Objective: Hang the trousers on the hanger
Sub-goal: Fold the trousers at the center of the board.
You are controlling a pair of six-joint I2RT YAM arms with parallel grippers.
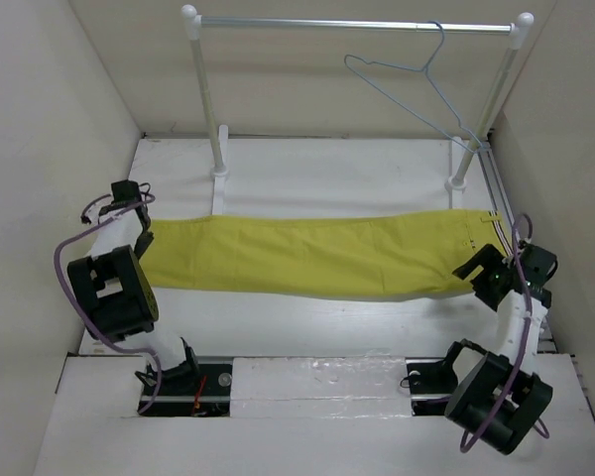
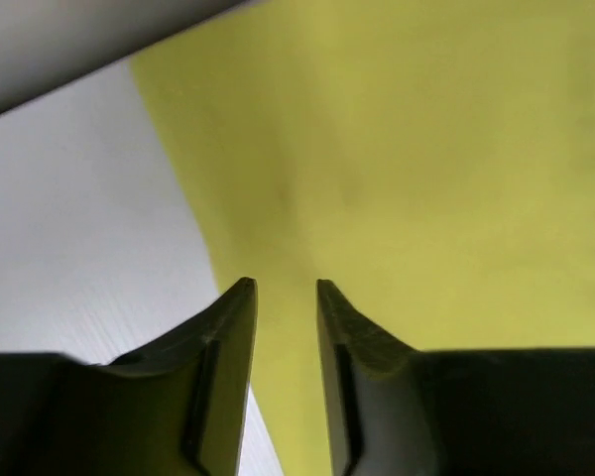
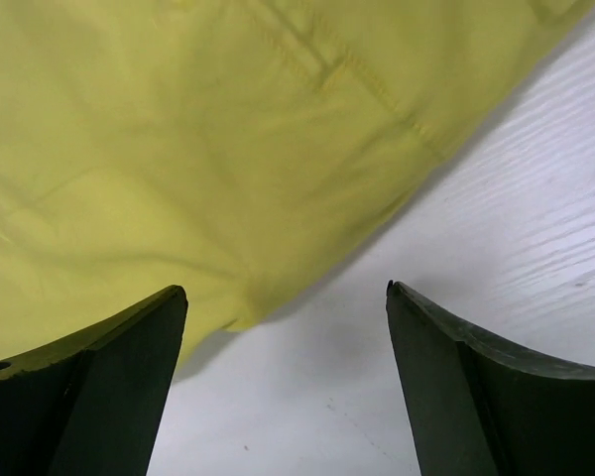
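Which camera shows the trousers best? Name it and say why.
The top external view: the trousers lie there full length across the table. The left wrist view shows only a plain yellow patch with one edge; the right wrist view only a stitched corner.
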